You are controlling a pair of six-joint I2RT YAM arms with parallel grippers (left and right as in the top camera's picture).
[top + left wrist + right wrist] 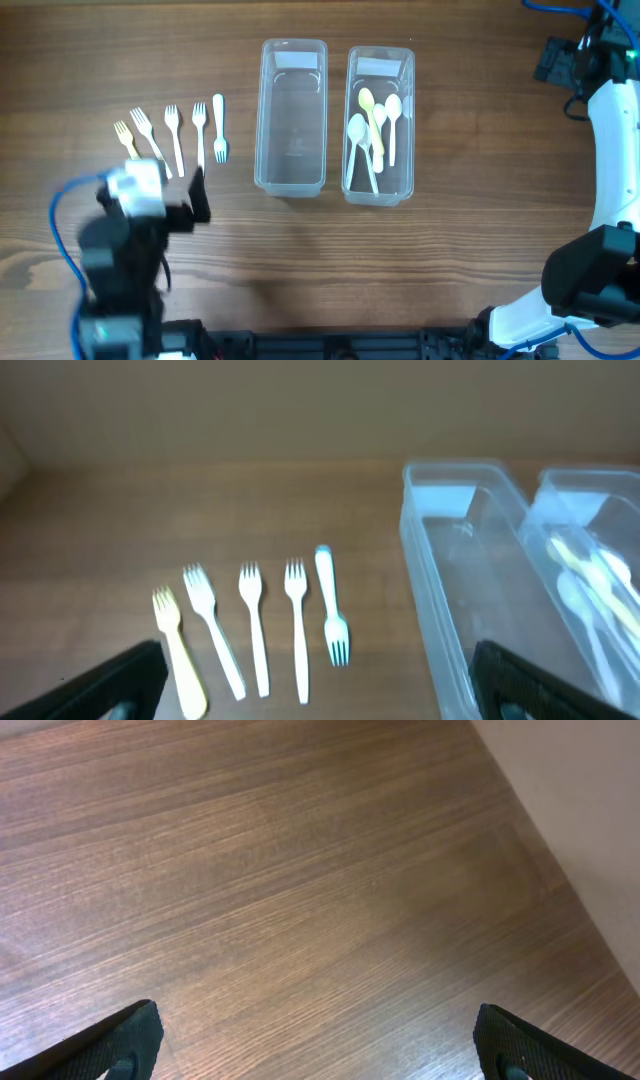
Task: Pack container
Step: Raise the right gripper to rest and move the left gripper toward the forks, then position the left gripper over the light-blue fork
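Several plastic forks [174, 138] lie in a row on the wooden table, left of two clear containers. The left container [292, 115] is empty. The right container [380, 125] holds several spoons [372, 125]. My left gripper [318, 692] hovers just in front of the forks [255, 625], open, with nothing between its fingers [120, 680]. The last fork in the row [331, 605] points its tines toward me. My right gripper [320, 1045] is open over bare table at the far right, away from everything.
The right arm [610, 150] runs along the table's right side. In the right wrist view a pale wall [580, 810] meets the table edge. Bare wood lies in front of both containers.
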